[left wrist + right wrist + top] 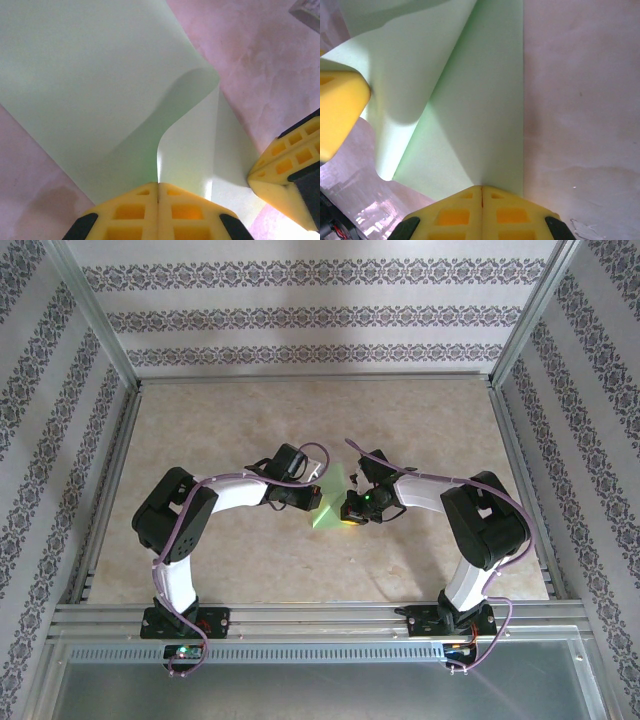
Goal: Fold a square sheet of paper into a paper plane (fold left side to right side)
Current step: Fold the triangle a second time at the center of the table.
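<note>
Centrally on the counter (400, 420), the square sheet of paper (75, 75) is mid-fold: left gripper (158, 187), closed on 1 lifted edge, holds it curled over; right gripper (482, 189), closed, apparently anchors the flat part.

Both arms are wearing white link shells between bulky black joint housings: left arm (178, 575), right arm (462, 585). A purple cable (225, 478) is running along each arm from a black base plate (185, 622) up toward the gripper, looping loose just behind the wrist. A green light (368, 497) is glowing just behind the right gripper (482, 189). Its fingers (455, 217) are showing as yellow blocks moulded with square recessed pockets, black backing sitting at the outer corners. The left gripper (158, 186) is showing the same yellow and black build.
</note>
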`<state>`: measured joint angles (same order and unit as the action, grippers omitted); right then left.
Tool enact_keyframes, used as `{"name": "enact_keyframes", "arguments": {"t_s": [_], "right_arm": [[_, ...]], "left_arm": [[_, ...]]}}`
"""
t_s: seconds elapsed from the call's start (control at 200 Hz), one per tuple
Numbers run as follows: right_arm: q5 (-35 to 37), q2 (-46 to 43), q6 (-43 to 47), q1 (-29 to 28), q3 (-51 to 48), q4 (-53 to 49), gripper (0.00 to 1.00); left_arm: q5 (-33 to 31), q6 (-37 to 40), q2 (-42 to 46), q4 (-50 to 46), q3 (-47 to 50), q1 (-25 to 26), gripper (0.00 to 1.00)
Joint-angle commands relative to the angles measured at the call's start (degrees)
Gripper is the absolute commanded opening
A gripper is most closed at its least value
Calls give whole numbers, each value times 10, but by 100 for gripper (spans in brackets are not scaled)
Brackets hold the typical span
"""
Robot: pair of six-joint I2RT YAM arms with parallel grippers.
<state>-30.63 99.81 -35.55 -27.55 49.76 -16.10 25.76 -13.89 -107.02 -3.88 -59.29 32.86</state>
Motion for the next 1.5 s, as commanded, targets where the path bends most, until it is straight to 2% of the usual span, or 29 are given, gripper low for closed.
{"name": "enact_keyframes", "arguments": {"t_s": [0.0,0.999,1.094,1.224,1.294,1.364,1.494], "right_arm": [[32,13,13,-6,2,-34,0],[29,17,11,-6,14,-37,0],[14,4,0,-4,22,-24,0],[-10,-32,-22,9,24,7,5],[-20,-47,-29,18,23,17,5],[-25,-54,-31,19,25,23,0],[-30,-37,-49,10,35,54,0]], "left_arm": [[-7,12,-12,-11,-3,-9,0],[-14,15,-24,-4,17,-8,0],[-14,14,-23,-2,20,-9,0],[-12,14,-23,-2,20,-9,0],[-12,14,-23,-2,19,-8,0],[-12,16,-22,-2,18,-9,0],[-13,15,-23,-1,18,-8,0]]}}
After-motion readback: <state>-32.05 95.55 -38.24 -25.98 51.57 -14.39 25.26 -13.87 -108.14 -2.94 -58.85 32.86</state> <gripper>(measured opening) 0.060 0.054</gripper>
